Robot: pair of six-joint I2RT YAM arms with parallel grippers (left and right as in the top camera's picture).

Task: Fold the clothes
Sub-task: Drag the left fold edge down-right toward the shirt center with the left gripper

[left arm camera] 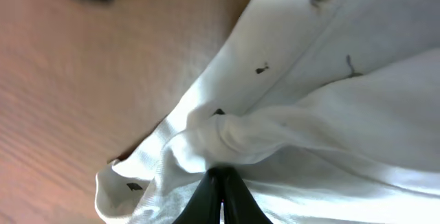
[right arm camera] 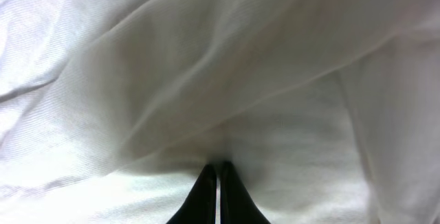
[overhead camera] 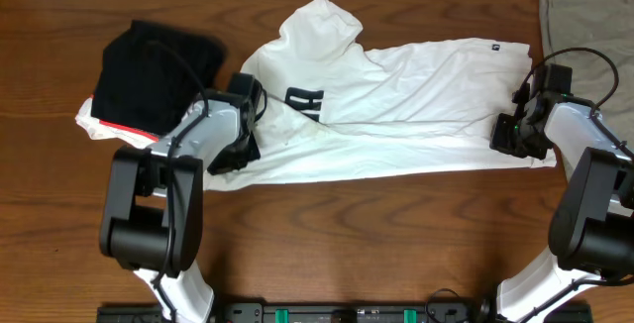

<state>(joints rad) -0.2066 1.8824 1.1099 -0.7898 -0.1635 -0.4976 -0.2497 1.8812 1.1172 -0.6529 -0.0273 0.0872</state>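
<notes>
The clothes, a white T-shirt (overhead camera: 396, 95) with black lettering (overhead camera: 304, 100) and a small black hem tag (overhead camera: 494, 48), lie crumpled lengthwise across the table. My left gripper (overhead camera: 241, 135) sits at the shirt's left end. In the left wrist view it (left arm camera: 220, 174) is shut, pinching a bunched fold of white fabric (left arm camera: 234, 131). My right gripper (overhead camera: 507, 137) is at the shirt's right end near the hem. The right wrist view shows it (right arm camera: 218, 165) shut on white cloth (right arm camera: 206, 80), which fills that whole view.
A black folded garment (overhead camera: 158, 65) with a red edge (overhead camera: 124, 127) lies at the left, close to the left arm. An olive-grey cloth (overhead camera: 584, 26) lies flat at the back right corner. Bare wooden table (overhead camera: 376, 234) runs along the front.
</notes>
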